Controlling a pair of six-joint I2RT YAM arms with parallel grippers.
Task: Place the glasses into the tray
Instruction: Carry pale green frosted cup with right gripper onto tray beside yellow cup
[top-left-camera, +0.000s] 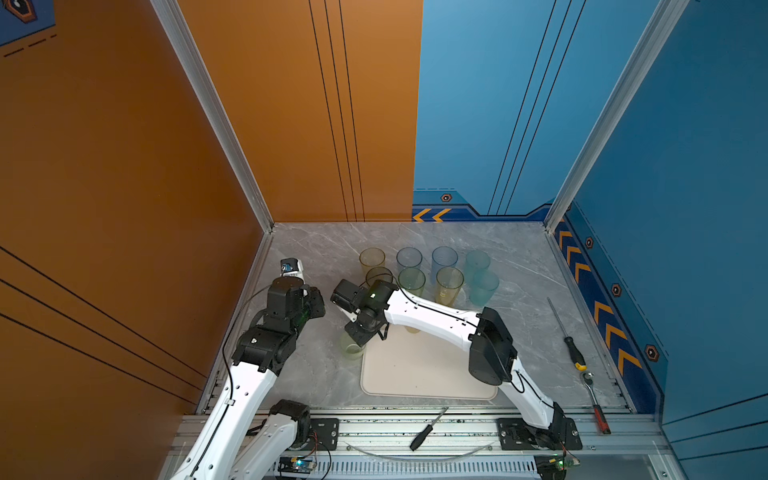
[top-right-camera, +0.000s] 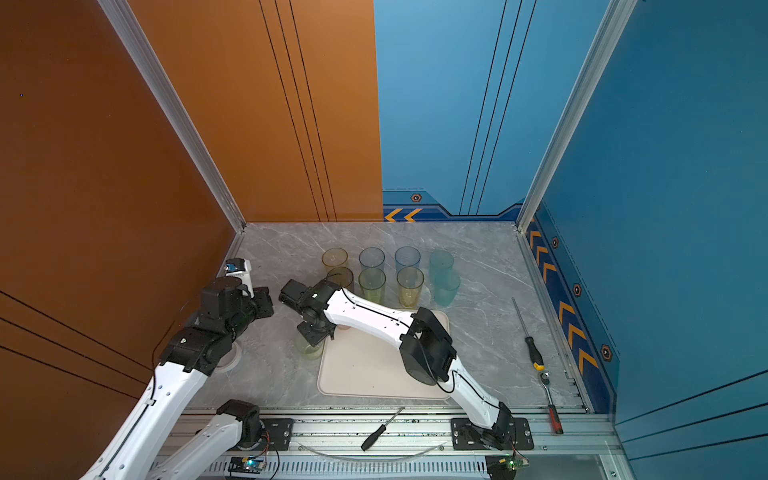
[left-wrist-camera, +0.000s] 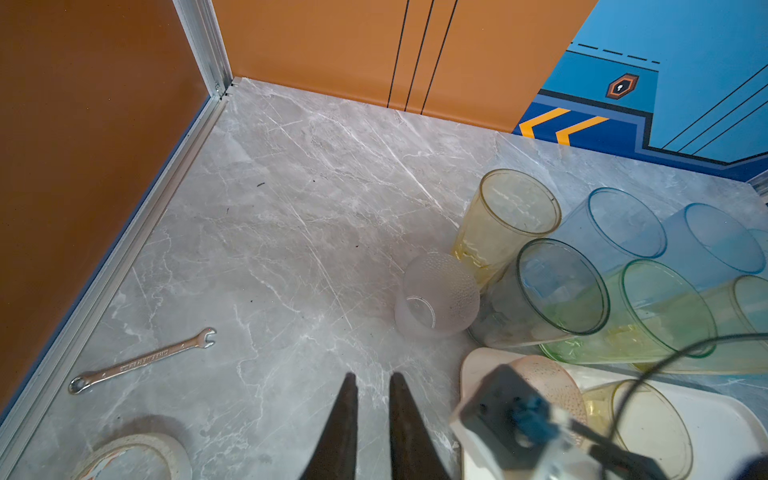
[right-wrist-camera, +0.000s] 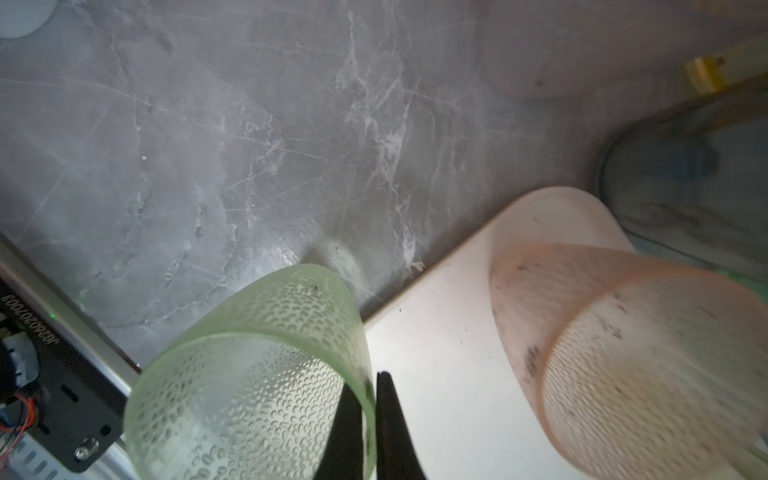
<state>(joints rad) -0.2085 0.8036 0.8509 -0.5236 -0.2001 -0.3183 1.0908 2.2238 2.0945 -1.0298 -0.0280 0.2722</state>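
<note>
My right gripper (right-wrist-camera: 368, 376) is shut on the rim of a short green dimpled glass (right-wrist-camera: 249, 374), one finger inside and one outside. In a top view this glass (top-left-camera: 351, 348) sits over the table right beside the left rim of the cream tray (top-left-camera: 428, 374). A pink dimpled glass (right-wrist-camera: 623, 353) and a yellow glass (left-wrist-camera: 648, 428) stand on the tray. Several tall tinted glasses stand in two rows behind it, from yellow (top-left-camera: 372, 257) to teal (top-left-camera: 484, 286). A clear dimpled glass (left-wrist-camera: 436, 295) is beside them. My left gripper (left-wrist-camera: 374, 376) hovers left of the tray, slightly open and empty.
A spanner (left-wrist-camera: 141, 361) and a tape roll (left-wrist-camera: 133, 457) lie on the table near the left wall. A screwdriver (top-left-camera: 575, 353) and a ratchet (top-left-camera: 596, 403) lie at the right edge. Another screwdriver (top-left-camera: 428, 430) rests on the front rail.
</note>
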